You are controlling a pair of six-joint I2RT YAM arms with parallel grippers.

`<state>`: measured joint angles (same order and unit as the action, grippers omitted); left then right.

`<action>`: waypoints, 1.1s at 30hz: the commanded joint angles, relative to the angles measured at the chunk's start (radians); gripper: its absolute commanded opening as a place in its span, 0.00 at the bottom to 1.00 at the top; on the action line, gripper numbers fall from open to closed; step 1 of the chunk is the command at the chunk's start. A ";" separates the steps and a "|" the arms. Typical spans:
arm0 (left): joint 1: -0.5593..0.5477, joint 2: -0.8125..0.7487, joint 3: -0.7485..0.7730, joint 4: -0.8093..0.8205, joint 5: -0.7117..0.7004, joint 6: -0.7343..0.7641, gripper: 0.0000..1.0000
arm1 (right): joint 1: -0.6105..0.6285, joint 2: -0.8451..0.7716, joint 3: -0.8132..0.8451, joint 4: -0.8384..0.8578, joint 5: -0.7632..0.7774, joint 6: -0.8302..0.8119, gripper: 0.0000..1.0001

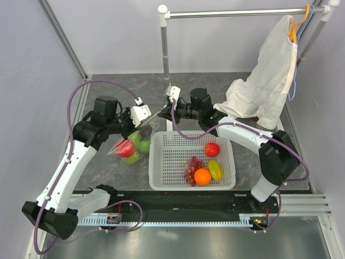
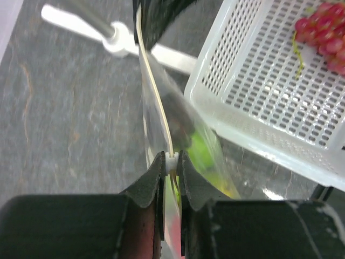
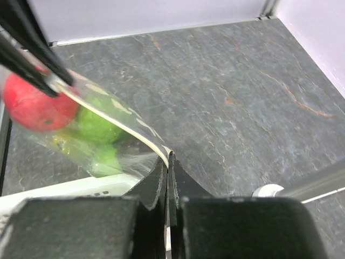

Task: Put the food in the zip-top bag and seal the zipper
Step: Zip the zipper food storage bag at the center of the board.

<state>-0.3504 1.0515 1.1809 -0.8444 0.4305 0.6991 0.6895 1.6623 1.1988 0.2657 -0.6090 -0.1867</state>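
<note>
Left of the white basket: zip-top bag holding red apple and green fruits; my left gripper and right gripper each clamped on its zipper.

The top camera looks down from high behind. The two wrist cameras sit close, facing each other along the zip-top bag. All three see it.

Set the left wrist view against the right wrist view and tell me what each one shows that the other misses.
Left wrist only: the red grapes in the white basket. Right wrist only: the red apple in clear outline inside the zip-top bag; the left wrist gives at most a pink blur. Both: green fruit in the bag, and the zipper pinched by that view's own gripper, the left gripper or the right gripper.
</note>
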 commanded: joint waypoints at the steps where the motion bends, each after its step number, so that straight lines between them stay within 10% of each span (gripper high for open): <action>1: 0.010 -0.050 0.005 -0.177 -0.165 -0.091 0.02 | -0.036 0.007 0.056 0.044 0.130 0.023 0.00; 25: 0.013 -0.150 0.003 -0.575 -0.734 -0.240 0.02 | -0.038 0.048 0.097 0.017 0.233 0.030 0.00; 33: 0.013 -0.120 0.186 -0.484 -0.400 -0.271 0.55 | -0.027 0.031 0.091 0.024 0.105 0.066 0.00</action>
<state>-0.3424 0.9249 1.2476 -1.3148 -0.1398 0.4755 0.6724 1.7161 1.2484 0.2535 -0.4587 -0.1463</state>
